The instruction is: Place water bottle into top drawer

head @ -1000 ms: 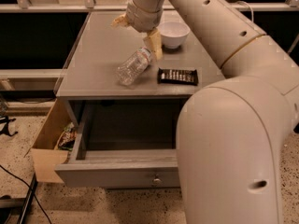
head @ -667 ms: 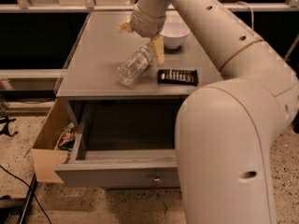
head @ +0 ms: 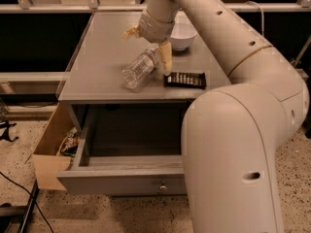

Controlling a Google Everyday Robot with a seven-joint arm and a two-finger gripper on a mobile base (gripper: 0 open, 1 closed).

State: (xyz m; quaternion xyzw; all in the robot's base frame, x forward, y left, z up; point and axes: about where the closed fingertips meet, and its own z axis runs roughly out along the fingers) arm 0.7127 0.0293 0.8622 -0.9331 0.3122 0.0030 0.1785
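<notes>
The water bottle [head: 139,70] lies on its side on the grey table top, cap end pointing up-right toward the arm. My gripper [head: 146,52] hangs over the bottle's cap end. It is open, with one tan finger [head: 129,32] at the left and the other [head: 166,58] just right of the bottle's neck. It holds nothing. The top drawer [head: 121,182] is pulled out below the table front. Its knob [head: 163,186] faces the camera, and the part of its inside that shows is bare.
A dark candy bar [head: 184,79] lies right of the bottle. A white bowl [head: 181,36] stands behind the gripper. A tan cardboard box [head: 47,152] holding a snack packet sits on the floor left of the drawer. My big arm covers the right side of the view.
The gripper has shifted slightly to the right above the bottle. The bottle and drawer have not moved.
</notes>
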